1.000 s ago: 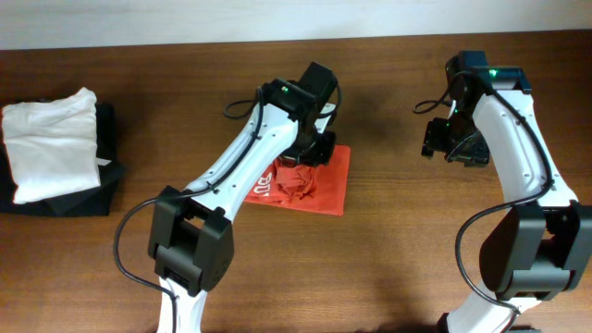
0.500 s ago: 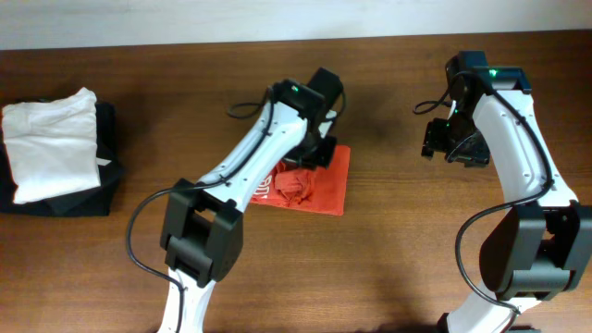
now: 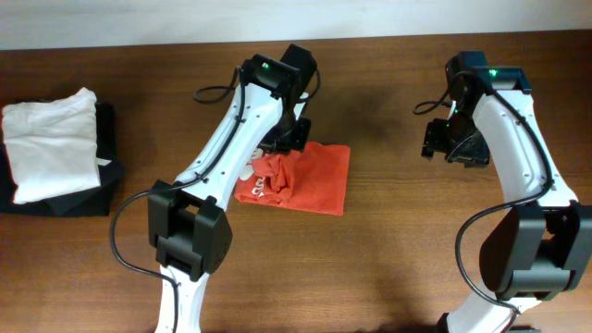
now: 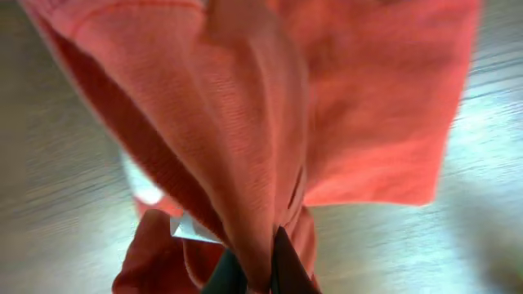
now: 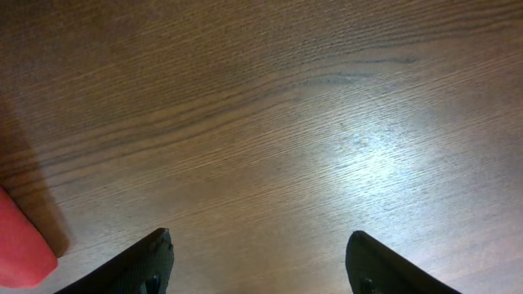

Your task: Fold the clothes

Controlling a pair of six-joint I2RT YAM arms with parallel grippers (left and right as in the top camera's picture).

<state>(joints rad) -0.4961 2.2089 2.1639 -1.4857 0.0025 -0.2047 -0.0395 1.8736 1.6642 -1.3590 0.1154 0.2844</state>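
The clothes, a red-orange T-shirt with white print, lie partly folded in the middle of the table. My left gripper sits over their upper left corner, shut on a bunched fold of the fabric. In the left wrist view the cloth hangs gathered from the pinched fingertips, a white label showing near them. My right gripper hovers to the right over bare wood, open, with nothing between its fingers. A red corner of the clothes shows at the left edge of the right wrist view.
A folded white garment lies on a black folded garment at the table's left edge. The table's back edge meets a pale wall along the top of the overhead view.
My left gripper has moved left and toward the back with the pinched fabric, pulling the shirt's bunched part leftward. The right arm has not moved.
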